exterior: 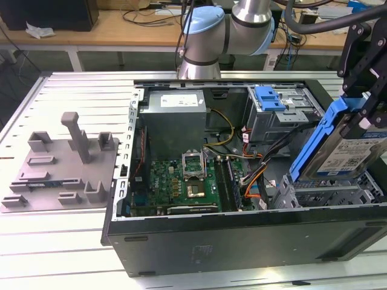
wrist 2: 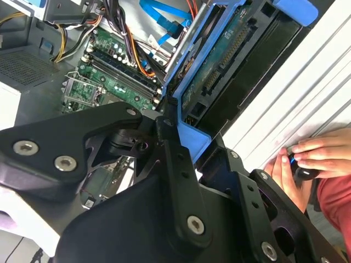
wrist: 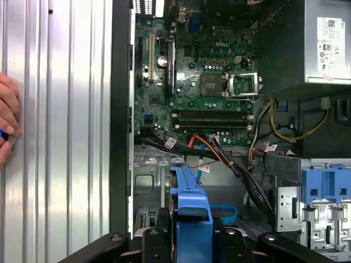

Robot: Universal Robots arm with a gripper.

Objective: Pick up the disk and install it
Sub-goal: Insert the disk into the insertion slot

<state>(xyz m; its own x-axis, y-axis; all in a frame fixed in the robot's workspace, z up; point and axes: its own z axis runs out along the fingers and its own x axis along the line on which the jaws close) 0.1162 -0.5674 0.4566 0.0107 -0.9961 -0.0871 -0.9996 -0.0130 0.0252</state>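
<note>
The disk [exterior: 346, 148], a silver drive with a white-and-blue label in a blue plastic carrier, hangs tilted on edge above the grey drive cage [exterior: 326, 194] at the front of the open computer case [exterior: 242, 241], on the exterior view's right. My gripper [exterior: 366, 116] is shut on its upper end. The second wrist view shows the disk's [wrist 2: 219, 66] green circuit-board underside and my black fingers [wrist 2: 167, 139] clamping the blue carrier. In the first wrist view the carrier's blue edge [wrist: 189, 200] sticks out from the gripper [wrist: 189, 234] over the case floor.
Inside the case lie a green motherboard [exterior: 181, 181], a grey power-supply box [exterior: 174, 118], cable bundles [exterior: 254, 175] and a blue latch tab [exterior: 269, 98] on a metal cage. A grey fixture plate [exterior: 60, 163] lies at the exterior view's left. A person's hand [wrist 2: 312, 159] rests on the table beside the case.
</note>
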